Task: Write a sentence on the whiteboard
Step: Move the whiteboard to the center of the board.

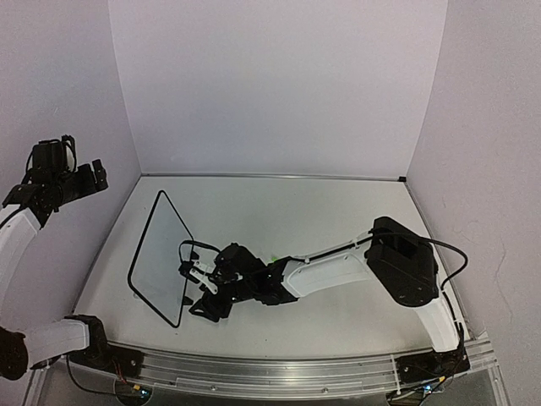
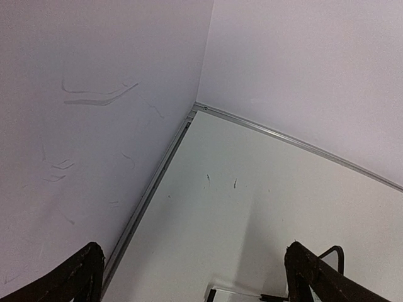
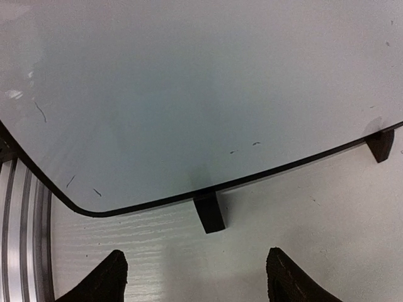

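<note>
The whiteboard (image 1: 161, 258) stands tilted on its two black feet at the left of the table. Its face fills the top of the right wrist view (image 3: 189, 82), with a few small dark specks and no green words. My right gripper (image 1: 199, 306) is open and empty, low over the table just in front of the board's near foot (image 3: 209, 212); it also shows in the right wrist view (image 3: 198, 283). The marker is mostly hidden behind the right arm, with only its green tip (image 1: 272, 257) showing. My left gripper (image 1: 95, 175) is open and empty, raised high at the far left (image 2: 195, 286).
The left wall (image 2: 94, 126) and the back left corner of the table lie under the left gripper. The metal rail (image 1: 270, 365) runs along the table's near edge, close to the board's near corner (image 3: 25, 207).
</note>
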Robot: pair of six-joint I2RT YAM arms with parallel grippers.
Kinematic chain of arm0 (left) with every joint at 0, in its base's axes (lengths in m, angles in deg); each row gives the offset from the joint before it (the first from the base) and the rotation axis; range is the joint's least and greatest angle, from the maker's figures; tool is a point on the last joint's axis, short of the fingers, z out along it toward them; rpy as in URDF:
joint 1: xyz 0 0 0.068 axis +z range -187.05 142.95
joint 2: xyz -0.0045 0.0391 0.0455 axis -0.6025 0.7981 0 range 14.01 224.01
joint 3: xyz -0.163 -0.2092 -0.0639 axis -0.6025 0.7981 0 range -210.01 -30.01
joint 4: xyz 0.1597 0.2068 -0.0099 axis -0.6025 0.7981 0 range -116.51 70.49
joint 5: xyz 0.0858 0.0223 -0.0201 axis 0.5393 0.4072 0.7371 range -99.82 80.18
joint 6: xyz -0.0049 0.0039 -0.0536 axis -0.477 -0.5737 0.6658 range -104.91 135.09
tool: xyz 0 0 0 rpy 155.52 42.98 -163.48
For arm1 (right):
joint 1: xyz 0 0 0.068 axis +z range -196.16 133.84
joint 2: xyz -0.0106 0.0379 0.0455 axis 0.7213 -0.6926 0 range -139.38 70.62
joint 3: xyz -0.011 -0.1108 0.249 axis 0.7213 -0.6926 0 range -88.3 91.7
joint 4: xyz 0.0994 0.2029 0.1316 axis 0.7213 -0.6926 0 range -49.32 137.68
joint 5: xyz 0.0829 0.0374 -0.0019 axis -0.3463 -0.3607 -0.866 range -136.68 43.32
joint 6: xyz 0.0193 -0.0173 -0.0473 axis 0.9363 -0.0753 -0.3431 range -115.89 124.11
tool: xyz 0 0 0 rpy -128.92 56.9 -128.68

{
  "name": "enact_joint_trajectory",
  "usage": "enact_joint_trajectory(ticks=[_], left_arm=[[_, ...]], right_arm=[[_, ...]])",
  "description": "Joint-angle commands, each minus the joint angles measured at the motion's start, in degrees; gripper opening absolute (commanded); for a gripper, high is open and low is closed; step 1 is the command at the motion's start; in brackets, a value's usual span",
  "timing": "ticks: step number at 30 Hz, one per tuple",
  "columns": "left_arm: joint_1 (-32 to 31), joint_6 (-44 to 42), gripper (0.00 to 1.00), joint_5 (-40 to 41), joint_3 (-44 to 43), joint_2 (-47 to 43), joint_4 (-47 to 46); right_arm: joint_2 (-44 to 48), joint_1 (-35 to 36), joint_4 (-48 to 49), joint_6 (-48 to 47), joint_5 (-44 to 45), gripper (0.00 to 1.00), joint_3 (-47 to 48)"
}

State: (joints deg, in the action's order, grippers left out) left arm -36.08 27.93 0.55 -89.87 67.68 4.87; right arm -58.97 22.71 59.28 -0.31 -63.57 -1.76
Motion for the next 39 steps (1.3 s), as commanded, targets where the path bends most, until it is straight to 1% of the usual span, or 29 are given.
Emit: enact_joint_trajectory(ticks=[1, 13, 17, 19, 23, 26, 28, 33, 34, 39], left_arm=[[0.3, -0.8, 0.99, -1.1, -0.1, -0.3, -2.1], [0.3, -0.7, 1.0, -2.5, 0.0, -0.2, -2.3], [0.3, -0.7, 0.99, -2.7, -0.1, -0.1, -2.3], [0.3, -0.7, 0.99, -2.8, 0.0, -0.1, -2.3], [0.4, -0.7, 1.0, -2.8, 0.0, 0.0, -2.3], [0.4, -0.7, 0.99, -2.8, 0.1, 0.0, -2.3], [0.5, -0.7, 1.0, -2.8, 0.1, 0.0, -2.3], [0.4, -0.8, 1.0, -2.7, 0.1, 0.1, -2.4], [0.5, -0.8, 0.99, -2.6, 0.1, 0.1, -2.3], [0.4, -0.8, 0.99, -2.7, 0.2, 0.0, -2.4]], right_arm=[[-5.2, 0.4, 1.9, -1.3, -1.9, 0.7, 5.5], [-12.7, 0.4, 0.5, -2.8, -1.6, 0.64, 13.2], [-14.1, 0.4, -0.3, -3.2, -1.8, 0.59, 14.9], [-14.5, 0.4, -0.7, -3.3, -1.8, 0.54, 15.3], [-14.7, 0.4, -0.7, -3.4, -1.6, 0.36, 15.1], [-14.4, 0.4, -0.6, -3.4, -1.0, 0.24, 14.5], [-14.0, 0.4, -0.4, -3.4, -0.3, 0.18, 13.9], [-11.6, 0.4, 3.5, -0.9, 4.4, 0.06, 9.5], [-11.2, 0.4, 4.3, 0.1, 6.4, 0.01, 8.4], [-8.6, 0.4, 7.2, 3.1, 14.4, 0.0, 3.4]])
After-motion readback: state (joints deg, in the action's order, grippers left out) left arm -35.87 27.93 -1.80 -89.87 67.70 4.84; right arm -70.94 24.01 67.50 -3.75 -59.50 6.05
